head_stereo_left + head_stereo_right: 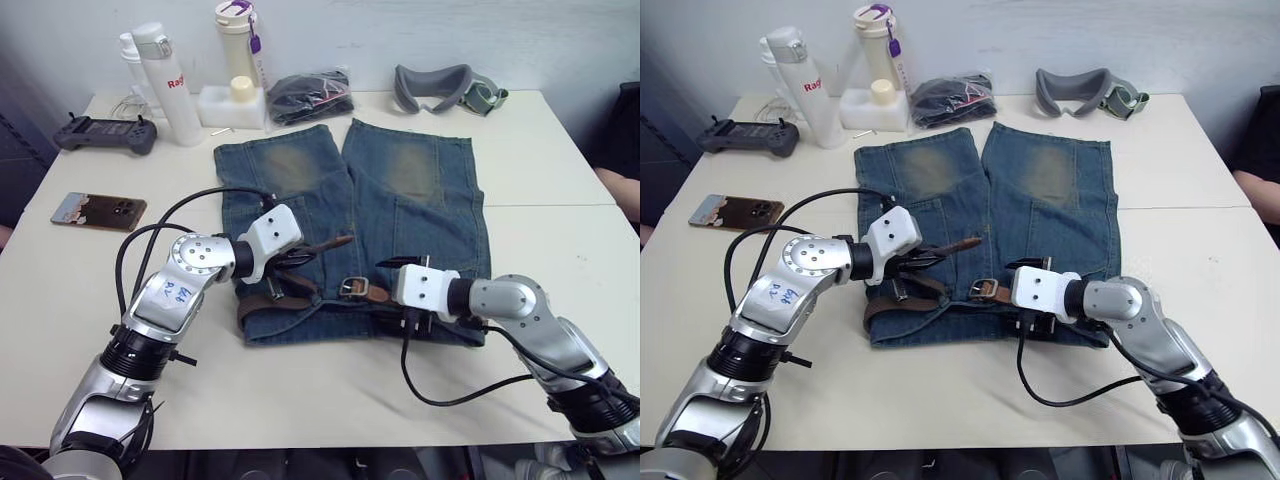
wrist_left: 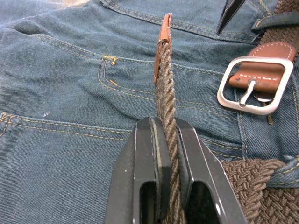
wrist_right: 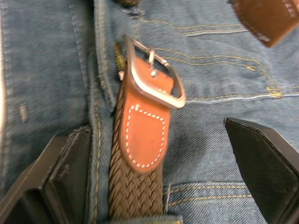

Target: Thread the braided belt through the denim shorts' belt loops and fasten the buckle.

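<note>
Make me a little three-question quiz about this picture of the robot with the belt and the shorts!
1. True or false: the left pincer is shut on the dark brown braided belt.
2. The right pincer is: A) open over the silver metal buckle, B) holding a phone, C) gripping a bottle.
3. Fill in: the belt's reddish-brown leather tip is not yet through the ____.

Key: 1 true. 2 A. 3 buckle; the left pincer holds it up above the blue denim shorts.
</note>
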Controlling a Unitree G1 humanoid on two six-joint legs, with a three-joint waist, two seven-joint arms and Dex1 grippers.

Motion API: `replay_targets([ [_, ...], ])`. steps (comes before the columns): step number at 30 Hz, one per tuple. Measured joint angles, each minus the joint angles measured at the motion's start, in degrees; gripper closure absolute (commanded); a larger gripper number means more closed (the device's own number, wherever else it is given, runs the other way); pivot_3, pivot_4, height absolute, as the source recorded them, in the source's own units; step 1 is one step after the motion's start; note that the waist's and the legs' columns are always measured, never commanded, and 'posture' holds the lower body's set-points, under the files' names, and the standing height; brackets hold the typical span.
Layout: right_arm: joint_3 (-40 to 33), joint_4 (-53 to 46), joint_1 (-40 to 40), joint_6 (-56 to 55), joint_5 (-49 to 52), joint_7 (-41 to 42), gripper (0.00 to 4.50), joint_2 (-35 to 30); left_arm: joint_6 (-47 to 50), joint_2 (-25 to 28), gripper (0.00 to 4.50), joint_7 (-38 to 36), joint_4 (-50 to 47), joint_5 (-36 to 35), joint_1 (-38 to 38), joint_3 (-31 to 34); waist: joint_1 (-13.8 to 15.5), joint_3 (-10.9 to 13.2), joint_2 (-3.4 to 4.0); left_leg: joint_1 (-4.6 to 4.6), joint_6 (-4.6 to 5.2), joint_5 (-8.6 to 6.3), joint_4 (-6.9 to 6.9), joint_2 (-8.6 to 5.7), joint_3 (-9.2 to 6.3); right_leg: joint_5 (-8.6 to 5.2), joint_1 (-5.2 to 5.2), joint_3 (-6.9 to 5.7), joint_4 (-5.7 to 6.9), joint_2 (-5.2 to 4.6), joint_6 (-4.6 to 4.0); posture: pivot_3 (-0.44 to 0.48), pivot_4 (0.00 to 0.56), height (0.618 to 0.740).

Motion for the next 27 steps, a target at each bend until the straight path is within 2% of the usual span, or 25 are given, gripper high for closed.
replay_targets([
  [6, -1.8, 0.0, 0.0, 6.6, 3.2, -0.3, 4.25, 2.7, 0.0, 0.1, 4.50, -0.8, 0.2, 0.1, 0.0, 0.3, 0.0, 0.0, 0.00, -0.02, 0.09, -0.04, 0.35, -0.01, -0.03, 0.00, 0.00, 0.01, 0.25, -0.04, 0.00, 0.000, 0.150, 0.740],
  [7, -2.5, -0.2, -0.1, 8.6, 4.4, -0.3, 4.43, 2.9, 0.0, 0.2, 4.50, -0.9, 0.2, 0.1, 0.0, 0.5, 0.0, 0.0, 0.00, -0.03, 0.11, -0.05, 0.38, -0.01, -0.04, 0.00, 0.02, 0.01, 0.27, -0.05, -0.01, 0.000, 0.150, 0.740],
  [17, -9.9, -2.8, -3.7, 35.1, 19.1, -3.2, 4.49, 8.4, 2.4, 3.9, 4.50, -5.0, -0.6, -1.5, 0.4, 3.5, -0.1, 0.0, 0.00, -0.05, 0.15, -0.07, 0.36, 0.03, -0.11, -0.01, 0.01, -0.06, 0.29, -0.08, -0.09, 0.000, 0.150, 0.740],
  [23, -11.1, -3.3, -4.6, 39.9, 21.6, -6.9, 4.49, 9.3, 7.4, 4.7, 4.50, -6.4, -5.0, -2.1, 1.2, 2.0, 0.0, 0.0, -0.01, -0.08, 0.19, -0.09, 0.38, -0.03, -0.11, -0.01, 0.00, -0.06, 0.27, -0.19, -0.09, 0.000, 0.150, 0.740],
  [27, -11.1, -3.3, -5.1, 41.2, 22.2, -8.9, 4.49, 9.5, 9.1, 3.3, 4.50, -6.2, -5.1, -2.0, 1.2, 0.5, 0.0, 0.0, -0.01, -0.08, 0.19, -0.09, 0.38, -0.04, -0.11, -0.01, 0.00, -0.07, 0.29, -0.19, -0.09, 0.000, 0.150, 0.740],
])
